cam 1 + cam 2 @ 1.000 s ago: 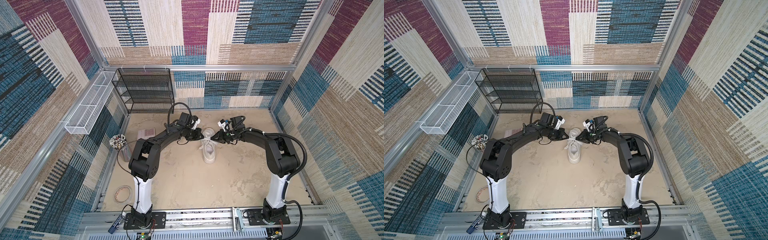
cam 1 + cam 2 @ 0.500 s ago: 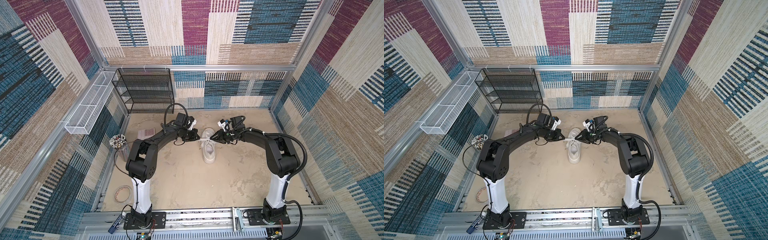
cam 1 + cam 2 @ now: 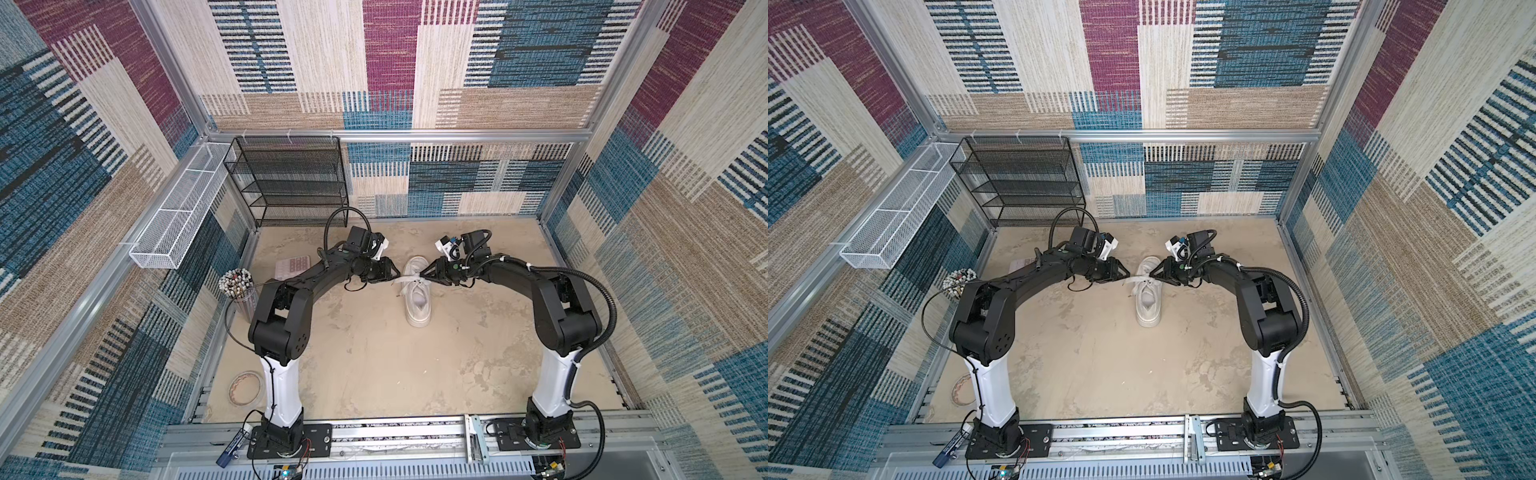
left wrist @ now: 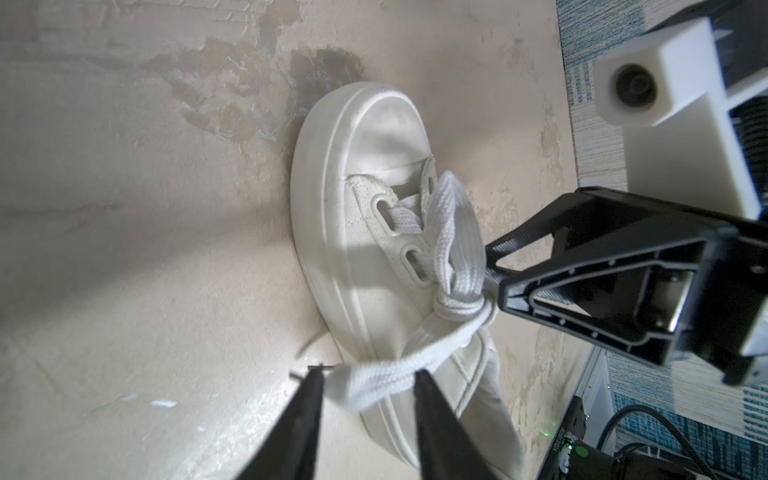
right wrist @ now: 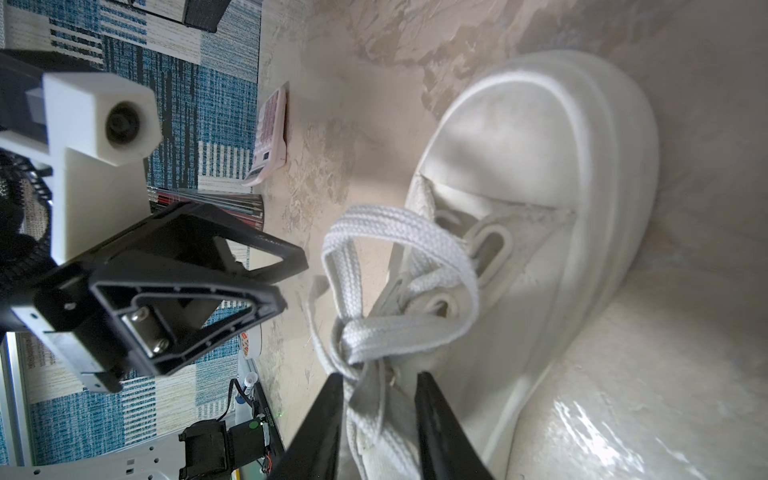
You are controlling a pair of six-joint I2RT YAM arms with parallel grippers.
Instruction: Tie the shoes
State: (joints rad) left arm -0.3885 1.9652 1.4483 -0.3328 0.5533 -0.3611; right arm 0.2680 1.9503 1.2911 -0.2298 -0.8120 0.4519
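Sneaker [image 3: 417, 299] sat on its sole near the ctr of the tan table [image 3: 374, 374], toe twd the back wall [image 3: 457, 183]. Both grippers flanked it at lace level, tips aimed at each other across the forefoot.

And the left gripper [image 4: 368, 376] was off the sneaker's left side, just beside the sole, jaws spread. A free end of the laces [image 4: 399, 374] ran btwn its fingers [image 4: 307, 411], close to one tip, not squeezed.

Over on the other side, the right gripper [image 5: 378, 378] was in tight, tips right at the knot [image 5: 374, 332], by the sneaker's right edge. Jaws parted too, w/ a shaded lace strand hanging in the gap, no pinch visible.

Knot sat cinched by the eyelets [image 4: 388, 214], one loop [image 5: 399, 232] standing up twd the toe. Grippers didn't touch each other; sneaker's lace area lay btwn them.
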